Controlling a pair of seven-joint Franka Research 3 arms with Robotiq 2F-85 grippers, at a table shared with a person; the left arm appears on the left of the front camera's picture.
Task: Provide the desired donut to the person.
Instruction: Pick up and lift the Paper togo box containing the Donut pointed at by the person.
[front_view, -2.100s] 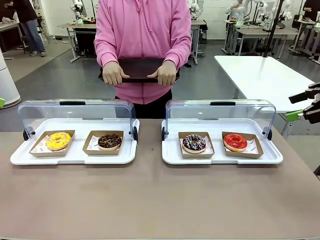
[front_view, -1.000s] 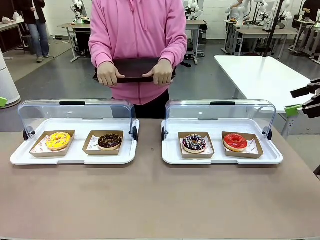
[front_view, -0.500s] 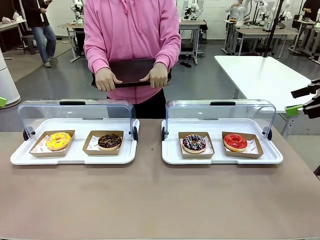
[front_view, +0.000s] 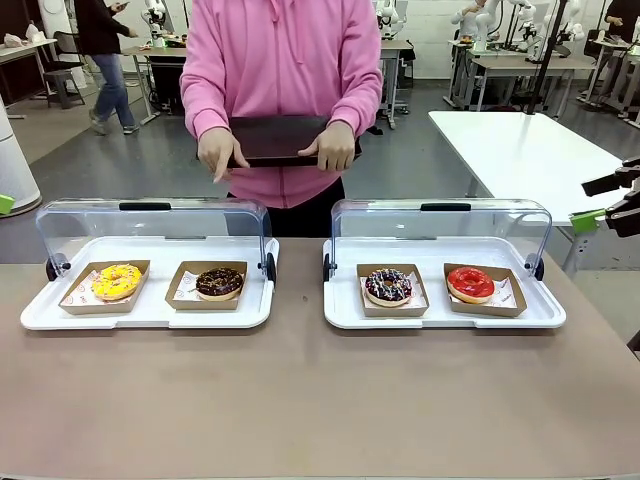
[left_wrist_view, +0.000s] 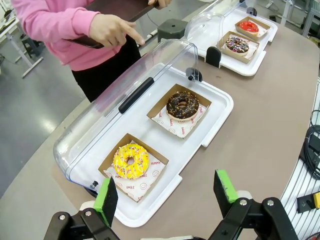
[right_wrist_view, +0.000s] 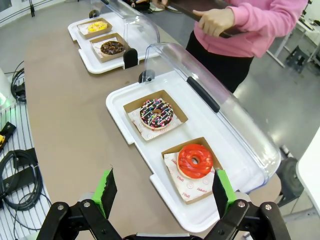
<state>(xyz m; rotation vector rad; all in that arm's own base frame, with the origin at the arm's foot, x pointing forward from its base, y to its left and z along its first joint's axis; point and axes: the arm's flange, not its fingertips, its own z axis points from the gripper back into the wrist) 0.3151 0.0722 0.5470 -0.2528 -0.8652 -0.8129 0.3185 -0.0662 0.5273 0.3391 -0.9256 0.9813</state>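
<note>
Four donuts lie in brown paper trays. A yellow donut (front_view: 116, 281) and a chocolate donut (front_view: 219, 283) sit on the left white tray (front_view: 150, 322). A sprinkled chocolate donut (front_view: 388, 286) and a red donut (front_view: 471, 284) sit on the right white tray (front_view: 440, 322). The person (front_view: 285, 60) in pink stands behind the left tray holding a dark tray (front_view: 280, 140). One hand (front_view: 219, 155) points a finger down. My left gripper (left_wrist_view: 165, 192) hovers open near the yellow donut (left_wrist_view: 131, 160). My right gripper (right_wrist_view: 162, 190) hovers open near the red donut (right_wrist_view: 195, 160), off the table's right end (front_view: 612, 205).
Both white trays have clear domed lids (front_view: 150, 220) (front_view: 440, 225) swung open to the far side. A white table (front_view: 520, 150) stands behind on the right. Bare brown tabletop (front_view: 320, 400) stretches in front of the trays. Cables (right_wrist_view: 20, 170) lie off the table edge.
The person has shifted slightly to the right with the dark tray. One hand has come off its edge and now points a finger downward. Both grippers have stayed put.
</note>
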